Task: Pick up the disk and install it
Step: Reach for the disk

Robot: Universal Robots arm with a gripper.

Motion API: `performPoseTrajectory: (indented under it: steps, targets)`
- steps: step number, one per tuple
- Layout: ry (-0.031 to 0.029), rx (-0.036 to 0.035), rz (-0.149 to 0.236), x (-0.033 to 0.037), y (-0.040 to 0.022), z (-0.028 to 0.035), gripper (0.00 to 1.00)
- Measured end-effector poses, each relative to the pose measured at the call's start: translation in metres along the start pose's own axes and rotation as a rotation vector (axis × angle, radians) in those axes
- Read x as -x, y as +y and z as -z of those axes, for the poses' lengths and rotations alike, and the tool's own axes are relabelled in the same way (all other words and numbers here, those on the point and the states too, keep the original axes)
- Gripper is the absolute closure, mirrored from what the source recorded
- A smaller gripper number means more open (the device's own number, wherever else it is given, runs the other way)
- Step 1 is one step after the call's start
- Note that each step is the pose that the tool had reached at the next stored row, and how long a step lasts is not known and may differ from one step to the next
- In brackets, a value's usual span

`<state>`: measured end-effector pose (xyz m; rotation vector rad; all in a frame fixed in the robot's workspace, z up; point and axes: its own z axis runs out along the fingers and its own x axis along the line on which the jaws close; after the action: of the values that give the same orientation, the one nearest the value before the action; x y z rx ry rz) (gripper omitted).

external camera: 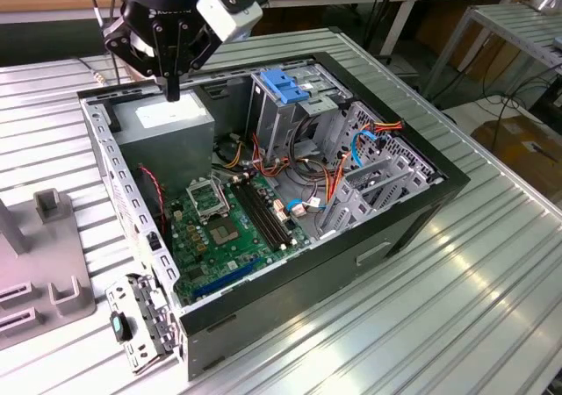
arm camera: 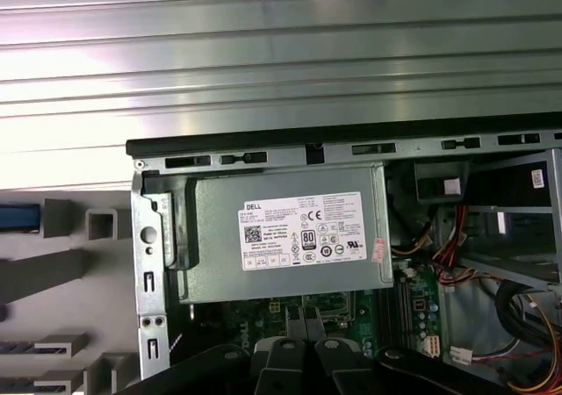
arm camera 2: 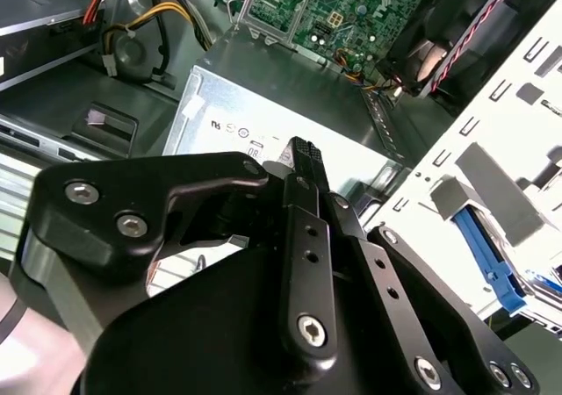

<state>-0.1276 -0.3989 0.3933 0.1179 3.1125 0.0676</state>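
My gripper [external camera: 173,89] hangs over the back left corner of the open computer case [external camera: 413,211], just above the grey power supply box [external camera: 167,123] with its white sticker. Its fingers are pressed together with nothing between them, as seen in both wrist views [arm camera 2: 303,154] [arm camera: 306,342]. Of the disk I see just a blue frame edge [arm camera 2: 492,254], standing in a slot of the grey fixture [arm camera 2: 527,114] beside the case. The same blue edge [arm camera: 19,218] of the disk appears in the first wrist view, well apart from the gripper.
Inside the case lie a green motherboard [external camera: 224,228], coloured cables [external camera: 325,193] and a metal drive cage topped by a blue plastic latch [external camera: 285,83]. A grey slotted fixture [external camera: 39,272] stands on the ribbed metal table [external camera: 457,325] at the exterior view's left.
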Motion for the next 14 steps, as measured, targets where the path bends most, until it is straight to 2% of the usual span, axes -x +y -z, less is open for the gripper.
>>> performPoseTrajectory:
  steps: [6, 14]
  targets:
    - [0.0000, 0.0000, 0.000, -0.0004, 0.0000, 0.0000, 0.89]
    - [0.0000, 0.0000, 0.000, -0.0082, -0.0006, 0.0002, 0.89]
